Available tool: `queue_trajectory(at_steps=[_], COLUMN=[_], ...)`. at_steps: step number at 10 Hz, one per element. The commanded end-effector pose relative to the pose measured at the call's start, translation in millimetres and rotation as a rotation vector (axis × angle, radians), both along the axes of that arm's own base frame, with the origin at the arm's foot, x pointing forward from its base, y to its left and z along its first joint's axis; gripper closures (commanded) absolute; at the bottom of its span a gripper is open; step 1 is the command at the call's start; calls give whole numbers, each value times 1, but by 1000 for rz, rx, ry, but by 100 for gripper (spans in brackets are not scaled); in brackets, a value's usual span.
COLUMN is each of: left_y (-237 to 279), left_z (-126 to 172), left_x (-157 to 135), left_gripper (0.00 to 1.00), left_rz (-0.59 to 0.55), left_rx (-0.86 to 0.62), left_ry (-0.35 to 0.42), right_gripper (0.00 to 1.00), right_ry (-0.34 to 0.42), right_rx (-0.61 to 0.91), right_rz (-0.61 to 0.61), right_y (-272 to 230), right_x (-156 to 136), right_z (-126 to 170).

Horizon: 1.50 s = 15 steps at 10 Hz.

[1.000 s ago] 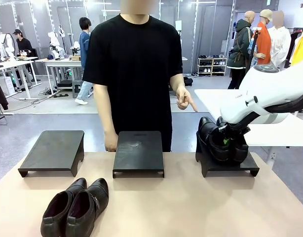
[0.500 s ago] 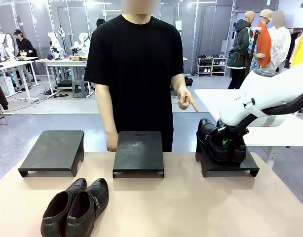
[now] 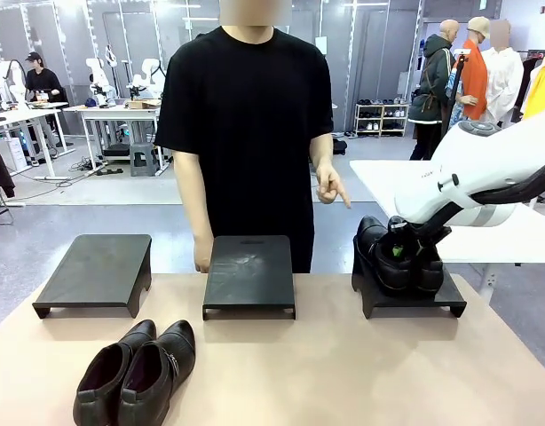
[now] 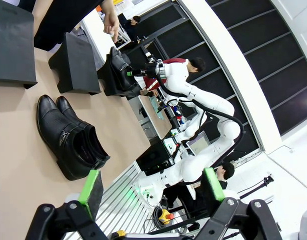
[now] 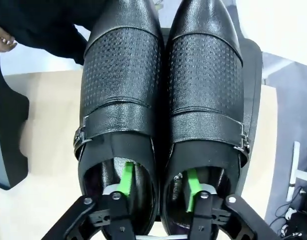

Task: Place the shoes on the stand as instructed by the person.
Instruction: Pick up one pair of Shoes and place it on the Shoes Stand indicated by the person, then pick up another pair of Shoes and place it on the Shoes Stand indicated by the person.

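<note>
As the right gripper (image 5: 159, 181) lets go, one pair (image 3: 395, 259) of black shoes stands on the right stand (image 3: 452, 307), toes toward the person (image 3: 246, 133); one finger is down inside each shoe. The jaws were clamped on the two inner collars a second ago; now they stand partway apart, and the green pads (image 5: 125, 178) look clear of the leather. Over that second the pair has sunk a shade and now sits flat, side by side; the arm above it has barely moved. The person's hand (image 3: 331, 186) has dropped a little, forefinger aimed down toward that same stand as before.

Delivery of this pair looks done. What seems left here is to draw the fingers straight up and out; a pad catching a collar could drag a shoe off the stand's edge.

The second pair (image 3: 135, 373) lies on the table (image 3: 343, 373) at the robot's near left, toes toward the stands, untouched. The left gripper (image 4: 151, 187) hangs above the table, jaws wide and holding nothing. That pair is likely next; whether it goes to the middle stand (image 3: 249, 275) or the left stand (image 3: 95, 271) is for the person to show.
</note>
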<state>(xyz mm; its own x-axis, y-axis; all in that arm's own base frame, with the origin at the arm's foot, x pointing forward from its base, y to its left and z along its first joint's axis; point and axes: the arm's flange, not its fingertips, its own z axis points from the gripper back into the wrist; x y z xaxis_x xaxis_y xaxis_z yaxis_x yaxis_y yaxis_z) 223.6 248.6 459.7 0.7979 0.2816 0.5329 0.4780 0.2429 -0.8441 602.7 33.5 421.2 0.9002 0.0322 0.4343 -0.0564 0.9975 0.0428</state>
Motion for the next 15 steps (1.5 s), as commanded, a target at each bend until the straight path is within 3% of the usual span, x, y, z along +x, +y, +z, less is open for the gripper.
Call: queue_trajectory(at_steps=[1, 3, 4, 6, 15], left_y=[1, 1, 1, 1, 1], left_z=[1, 1, 1, 1, 1], left_x=[-1, -1, -1, -1, -1], left_gripper=[0, 0, 0, 0, 0], left_rz=[-7, -7, -7, -7, -7], left_rx=[-9, -9, -9, -9, -9], left_ry=[-17, -17, -17, -17, -17], right_gripper=[0, 5, 0, 5, 5], right_ry=[-23, -25, -24, -5, -5], right_rx=[12, 17, 20, 1, 1], right_rz=[-3, -4, -9, -1, -1], right_y=[-4, -4, -5, 0, 0], right_x=[2, 2, 2, 1, 1], right_z=[1, 3, 3, 2, 2])
